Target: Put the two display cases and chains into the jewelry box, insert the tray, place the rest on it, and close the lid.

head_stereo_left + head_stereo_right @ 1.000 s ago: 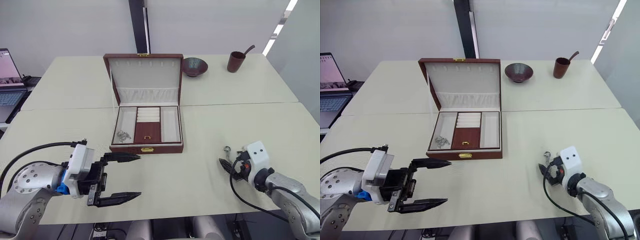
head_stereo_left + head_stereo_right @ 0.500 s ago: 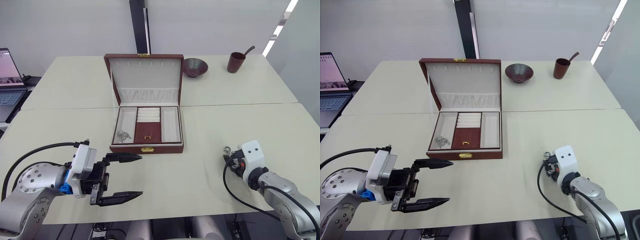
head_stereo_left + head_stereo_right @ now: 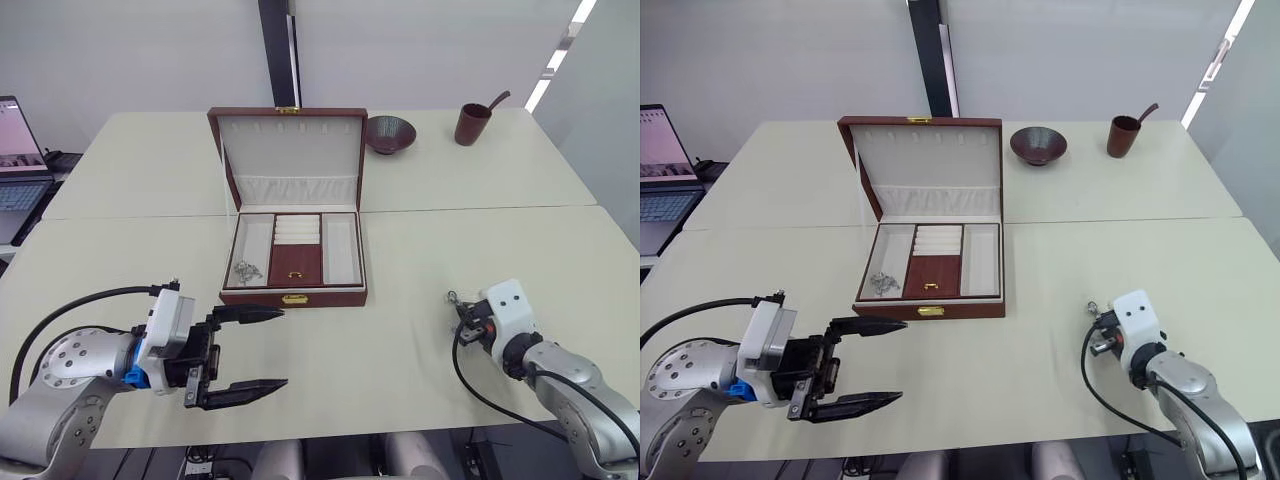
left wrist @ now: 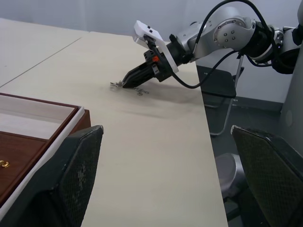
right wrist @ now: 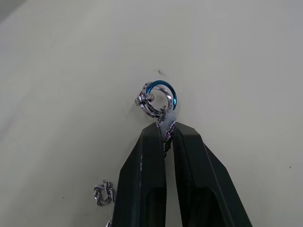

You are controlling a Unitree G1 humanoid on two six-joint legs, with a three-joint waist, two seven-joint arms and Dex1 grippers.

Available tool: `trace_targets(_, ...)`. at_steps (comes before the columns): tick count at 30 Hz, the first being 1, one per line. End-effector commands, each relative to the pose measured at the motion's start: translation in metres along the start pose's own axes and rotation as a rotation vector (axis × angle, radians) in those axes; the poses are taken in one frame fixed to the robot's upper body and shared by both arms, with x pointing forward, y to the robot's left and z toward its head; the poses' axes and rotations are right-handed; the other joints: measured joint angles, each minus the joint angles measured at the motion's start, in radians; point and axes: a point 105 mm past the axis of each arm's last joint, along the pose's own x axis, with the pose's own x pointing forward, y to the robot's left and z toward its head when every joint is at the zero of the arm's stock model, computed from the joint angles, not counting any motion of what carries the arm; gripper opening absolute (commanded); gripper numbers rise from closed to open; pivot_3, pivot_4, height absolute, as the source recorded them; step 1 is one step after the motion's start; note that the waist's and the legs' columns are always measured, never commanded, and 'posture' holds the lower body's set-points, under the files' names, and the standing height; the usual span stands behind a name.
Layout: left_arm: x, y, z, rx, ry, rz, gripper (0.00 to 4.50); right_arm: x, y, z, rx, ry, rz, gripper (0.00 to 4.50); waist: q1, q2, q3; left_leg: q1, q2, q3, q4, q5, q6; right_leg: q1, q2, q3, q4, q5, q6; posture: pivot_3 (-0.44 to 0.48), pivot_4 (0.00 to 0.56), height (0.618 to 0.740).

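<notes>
At the far left edge of the left eye view a laptop sits beside the pale counter. In the lower left of that view the left end effector hangs over the counter with its two black fingers spread wide, nothing between them. It points toward the right of the frame, and the front wall of the jewelry box lies just above and to the right of its upper finger, near but apart.

The jewelry box stands in the middle of the frame with its lid raised upright, cream lining facing the camera. The tray is seated in the box, with its brown centre panel and gold pull toward the front. A small silvery clump of chain lies in the tray's left compartment, at its front corner. The right compartment looks bare.

In the upper right of the frame a dark bowl sits just right of the lid, and further right a brown cup holds a utensil.

In the lower right, the right end effector is down at the counter, well apart from the box. In the right wrist view its fingers are pressed together on a thin link of chain, with a ring pendant, silvery with a blue rim, lying on the counter right at the fingertips. Another bit of chain lies beside the fingers.
</notes>
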Motion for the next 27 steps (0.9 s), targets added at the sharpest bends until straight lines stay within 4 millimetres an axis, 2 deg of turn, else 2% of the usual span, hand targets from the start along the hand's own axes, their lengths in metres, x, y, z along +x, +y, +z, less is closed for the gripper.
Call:
trace_targets(1, 0.001, -0.001, 0.004, 0.022, -0.012, 0.003, 4.50, -0.008, 0.002, 0.035, -0.073, -0.142, 0.071, 0.01, 0.000, 0.000, 0.000, 0.000, 0.000, 0.000, 0.000, 0.000, 0.000, 0.000, 0.000, 0.000, 0.000, 0.000, 0.000, 0.000, 0.150, 0.740)
trace_targets(8, -0.004, 0.002, 0.005, -0.032, -0.020, 0.095, 4.50, -0.012, 0.020, 0.103, -0.144, -0.328, 0.316, 0.01, -0.002, 0.001, 0.001, 0.000, 0.000, -0.001, 0.000, 0.000, 0.000, 0.000, 0.000, 0.000, 0.000, 0.000, 0.000, 0.000, 0.150, 0.740)
trace_targets(16, -0.015, 0.014, 0.014, -0.037, -0.070, 0.240, 4.50, -0.005, 0.030, 0.167, -0.231, -0.431, 0.449, 0.01, 0.001, 0.001, 0.001, -0.001, 0.000, -0.002, 0.001, 0.000, 0.000, 0.000, -0.001, -0.001, 0.000, 0.000, 0.000, 0.000, 0.150, 0.740)
trace_targets(21, -0.026, 0.021, 0.015, -0.046, -0.074, 0.326, 4.50, 0.007, 0.044, 0.197, -0.287, -0.455, 0.530, 0.01, 0.000, 0.001, 0.001, -0.001, 0.000, -0.003, 0.000, 0.000, 0.000, 0.000, -0.001, -0.001, 0.000, 0.000, 0.000, 0.000, 0.150, 0.740)
trace_targets(27, -0.031, 0.024, 0.014, -0.047, -0.073, 0.382, 4.50, 0.028, 0.058, 0.211, -0.330, -0.455, 0.584, 0.01, 0.000, 0.001, 0.001, -0.001, 0.000, -0.003, 0.000, 0.000, 0.000, -0.001, -0.001, -0.001, 0.001, 0.000, 0.000, 0.000, 0.150, 0.740)
